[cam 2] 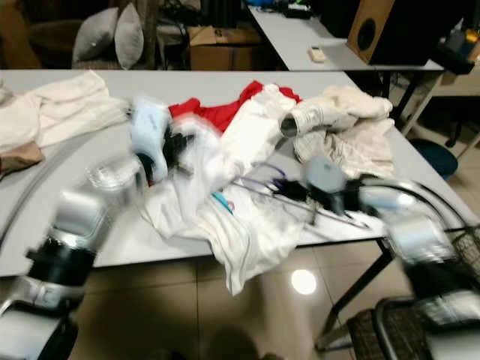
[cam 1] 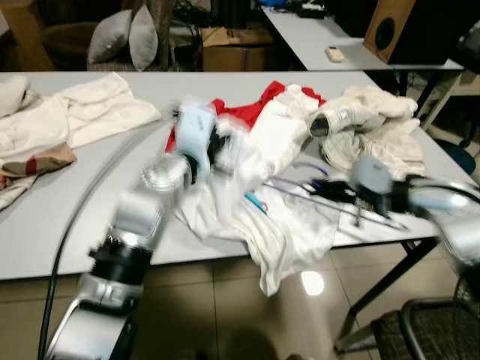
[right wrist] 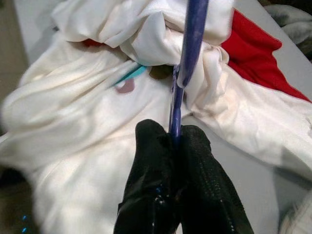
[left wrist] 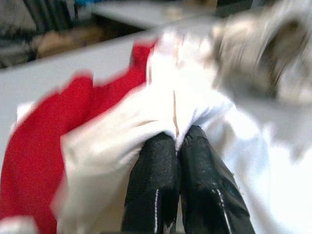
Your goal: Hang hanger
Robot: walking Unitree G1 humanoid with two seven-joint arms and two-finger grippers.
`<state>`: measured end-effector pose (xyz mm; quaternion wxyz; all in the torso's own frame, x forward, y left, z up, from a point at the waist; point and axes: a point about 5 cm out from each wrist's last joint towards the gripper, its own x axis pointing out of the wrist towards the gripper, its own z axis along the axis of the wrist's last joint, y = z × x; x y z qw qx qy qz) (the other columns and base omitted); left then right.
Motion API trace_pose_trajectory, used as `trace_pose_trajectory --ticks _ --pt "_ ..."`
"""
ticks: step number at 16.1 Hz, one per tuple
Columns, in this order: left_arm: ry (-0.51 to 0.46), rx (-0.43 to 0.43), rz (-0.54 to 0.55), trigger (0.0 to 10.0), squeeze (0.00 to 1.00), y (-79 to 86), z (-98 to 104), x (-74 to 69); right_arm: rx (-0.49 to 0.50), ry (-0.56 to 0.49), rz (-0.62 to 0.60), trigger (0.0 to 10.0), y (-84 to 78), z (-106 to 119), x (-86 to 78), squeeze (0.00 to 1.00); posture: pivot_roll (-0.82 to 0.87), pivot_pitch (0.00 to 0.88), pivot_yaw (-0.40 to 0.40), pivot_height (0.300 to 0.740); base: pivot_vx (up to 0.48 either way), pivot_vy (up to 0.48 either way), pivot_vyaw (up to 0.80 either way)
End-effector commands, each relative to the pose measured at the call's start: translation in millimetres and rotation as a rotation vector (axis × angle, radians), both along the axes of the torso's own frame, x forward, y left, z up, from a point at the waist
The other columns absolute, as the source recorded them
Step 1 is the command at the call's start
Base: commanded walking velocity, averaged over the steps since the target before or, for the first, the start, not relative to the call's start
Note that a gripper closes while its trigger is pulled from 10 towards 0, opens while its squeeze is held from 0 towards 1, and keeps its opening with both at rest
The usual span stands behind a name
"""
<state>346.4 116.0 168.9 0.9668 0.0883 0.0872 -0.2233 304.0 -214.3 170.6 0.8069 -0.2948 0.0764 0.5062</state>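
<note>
Left gripper [left wrist: 176, 141] pinches soft, creased white shirt [cam 1: 277, 217] beside red cloth [left wrist: 44, 146]; right gripper [right wrist: 175, 134] clamps the thin purple hanger [right wrist: 187, 53] over the grey table [cam 1: 67, 225].

Light: I see even indoor brightness | Glare: lamp spot on floor tiles [cam 1: 312, 283] | Blur: both arms smeared in head views, left wrist view soft | Sharpest: right wrist view | Overexposed: white shirt [left wrist: 161, 112]

I see bare table [cam 1: 97, 210] left of the white garment [cam 1: 277, 225]; clothing heaps crowd its other sides.
</note>
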Motion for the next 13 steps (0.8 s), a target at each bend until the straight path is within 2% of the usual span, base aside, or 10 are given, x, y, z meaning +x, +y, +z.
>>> trace_pose_trajectory --ticks 1,2,3,4,6,8,9,11,12,13 --pt "-0.006 0.046 -0.032 10.0 0.0 1.4 -2.6 -0.7 0.012 -0.04 0.001 10.0 -5.4 20.3 -3.5 0.0 -0.17 0.0 0.024 0.74 0.0 0.0 0.0" --pt "0.023 0.133 -0.058 10.0 0.74 8.3 -13.3 -4.2 0.0 -0.047 -0.007 10.0 -9.4 30.1 -11.1 0.0 -0.18 0.0 0.031 0.74 0.0 0.0 0.0" --pt "0.064 0.27 -0.097 10.0 1.0 19.5 -22.2 -9.2 -0.021 -0.055 -0.031 10.0 -11.7 38.7 -15.6 0.0 -0.18 0.0 0.031 0.74 0.0 0.0 0.0" --pt "0.088 0.361 -0.117 10.0 1.0 28.3 -26.5 -12.2 -0.036 -0.05 -0.051 10.0 -11.7 44.1 -19.9 0.0 -0.18 0.0 0.031 0.74 0.0 0.0 0.0" --pt "0.132 0.374 -0.113 10.0 1.0 48.8 -20.2 -19.1 -0.048 -0.005 -0.057 10.0 -9.7 52.2 -30.1 0.0 -0.17 0.0 0.028 0.74 0.0 0.0 0.0" --pt "0.207 0.421 -0.212 10.0 1.0 66.8 -9.6 -37.7 -0.076 0.019 -0.081 10.0 -14.8 59.5 -35.8 0.0 -0.16 0.0 0.026 0.74 0.0 0.0 0.0" --pt "0.229 0.424 -0.227 10.0 1.0 78.1 1.7 -47.8 -0.067 0.056 -0.104 10.0 -22.8 72.1 -42.6 0.0 -0.15 0.0 0.024 0.74 0.0 0.0 0.0" --pt "0.223 0.409 -0.209 10.0 1.0 85.7 9.2 -51.9 -0.065 0.068 -0.116 10.0 -27.5 82.3 -48.5 0.0 -0.15 0.0 0.024 0.74 0.0 0.0 0.0" --pt "0.198 0.339 -0.168 10.0 1.0 92.5 16.5 -53.1 -0.065 0.07 -0.123 10.0 -33.1 93.0 -53.7 0.0 -0.15 0.0 0.026 0.74 0.0 0.0 0.0" --pt "0.183 0.308 -0.147 10.0 1.0 95.7 19.3 -53.3 -0.062 0.065 -0.125 10.0 -35.1 97.5 -55.7 0.0 -0.15 0.0 0.031 0.74 0.0 0.0 0.0"
